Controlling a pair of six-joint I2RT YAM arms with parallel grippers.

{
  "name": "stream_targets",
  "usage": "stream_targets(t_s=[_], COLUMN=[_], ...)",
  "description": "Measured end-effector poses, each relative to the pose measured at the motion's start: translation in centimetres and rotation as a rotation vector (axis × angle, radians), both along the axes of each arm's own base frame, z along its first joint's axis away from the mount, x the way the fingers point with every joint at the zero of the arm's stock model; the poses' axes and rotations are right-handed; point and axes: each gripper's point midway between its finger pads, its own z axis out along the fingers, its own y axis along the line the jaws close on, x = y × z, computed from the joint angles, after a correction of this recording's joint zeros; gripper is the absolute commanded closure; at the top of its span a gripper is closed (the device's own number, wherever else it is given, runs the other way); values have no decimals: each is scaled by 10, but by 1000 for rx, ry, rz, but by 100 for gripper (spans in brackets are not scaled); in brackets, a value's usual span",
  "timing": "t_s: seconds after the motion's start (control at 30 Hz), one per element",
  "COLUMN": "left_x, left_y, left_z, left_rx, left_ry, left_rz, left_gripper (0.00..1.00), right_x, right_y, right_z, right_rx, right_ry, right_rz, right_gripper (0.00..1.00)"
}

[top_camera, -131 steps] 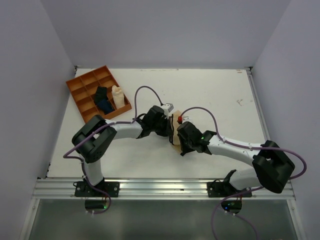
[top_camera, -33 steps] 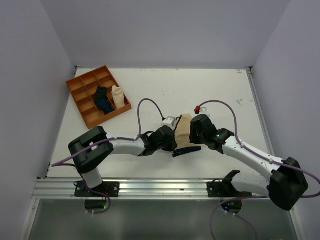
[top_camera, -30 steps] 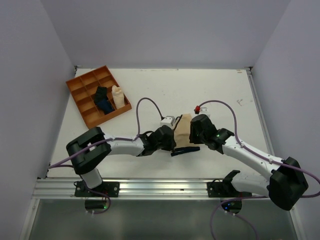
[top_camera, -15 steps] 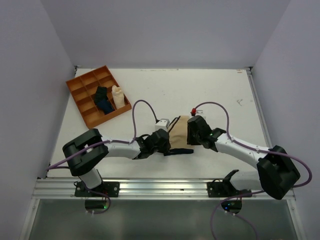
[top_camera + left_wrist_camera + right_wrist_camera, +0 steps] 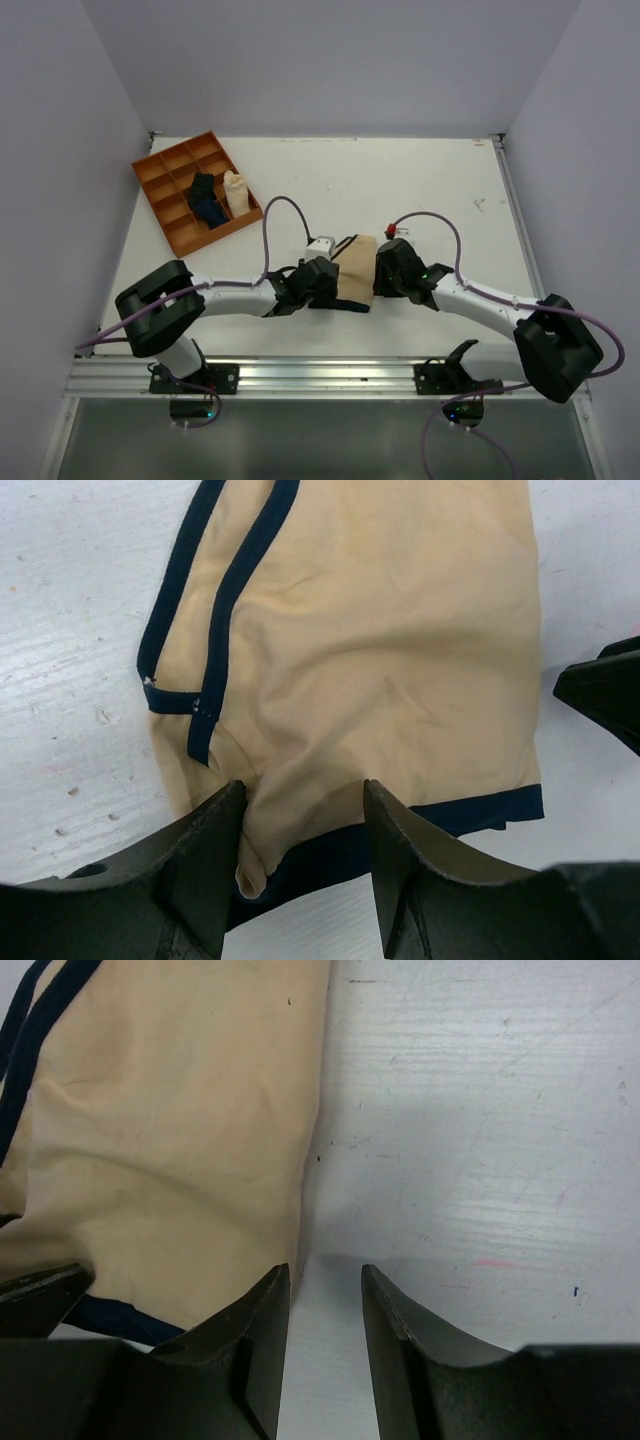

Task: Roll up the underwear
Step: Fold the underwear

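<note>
TWO ARMS FLANK A LOOSE GARMENT: A small beige cloth underwear with thin black edge bands (image 5: 352, 272) lies flattened on the white table (image 5: 430, 190), well apart from the orange compartment tray (image 5: 172, 168) and nearer the arms' bases than the tray is. The left gripper (image 5: 300, 825) sits low at the side of the garment that faces the tray. Its two dark fingers (image 5: 200, 860) are parted, with a puckered bit of beige cloth and the black hem band (image 5: 480, 810) lying loose between them, nothing pinched. The right gripper (image 5: 325, 1300) hangs at the side away from the tray, jaws likewise apart over bare table just beside the cloth's long edge, holding nothing. The fabric looks thin, limp and very light: it creases where nudged, keeps no shape of its own, and would likely bunch rather than slide cleanly on the matte table. A roll would best start from one banded end, each gripper pinching a corner so the edge turns over evenly. The doubled band (image 5: 250, 560) along the side looks the firmest place to bite, while a grip mid-panel would probably only gather a fold
</note>
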Motion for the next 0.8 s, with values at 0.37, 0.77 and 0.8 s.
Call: stream_targets(t_s=[0.37, 0.77, 0.8], left_x=[3, 39, 39], left_y=[5, 25, 22], left_z=[25, 28, 26], left_rx=[44, 29, 22], left_ry=[-14, 5, 8], left_rz=[-44, -37, -53], left_gripper=[41, 58, 59], right_x=[-9, -7, -7], right_y=[9, 20, 20], right_z=[0, -1, -2], right_rx=[69, 118, 117], right_ry=[18, 19, 21], right_rz=[23, 35, 35], right_gripper=[60, 60, 60])
